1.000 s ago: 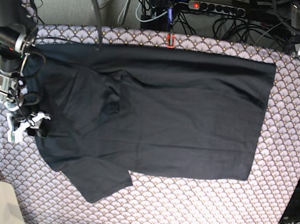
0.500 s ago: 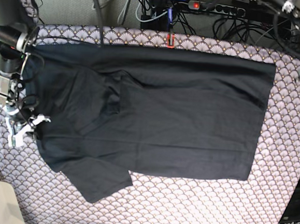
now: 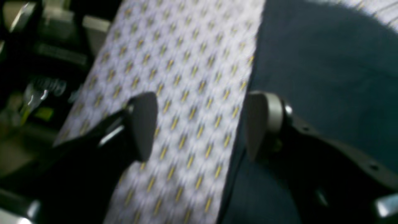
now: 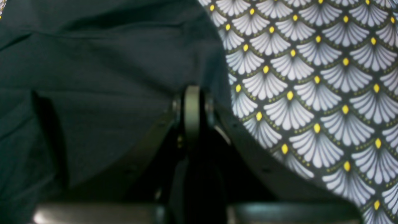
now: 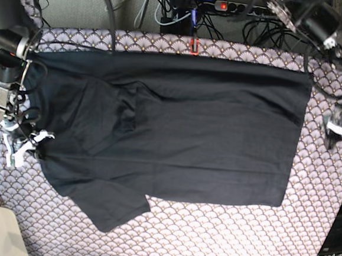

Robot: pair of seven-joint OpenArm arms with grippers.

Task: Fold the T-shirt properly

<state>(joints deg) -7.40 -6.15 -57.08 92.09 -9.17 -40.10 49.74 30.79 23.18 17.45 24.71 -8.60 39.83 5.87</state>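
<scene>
From the right wrist camera I saw my right gripper pinched shut at the T-shirt edge; a fold between the pads I could not confirm. The left wrist view alone showed my left gripper spread wide, held above the tablecloth beside the T-shirt's edge. Only overhead did the whole T-shirt lie flat on the tablecloth.

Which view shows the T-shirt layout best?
Base view: the whole T-shirt lies spread on the tablecloth, one sleeve sticking out at the lower left. The right wrist view shows only the T-shirt's edge and some tablecloth at the shut right gripper; the left wrist view, blurred, shows just an edge beside the open left gripper.
</scene>
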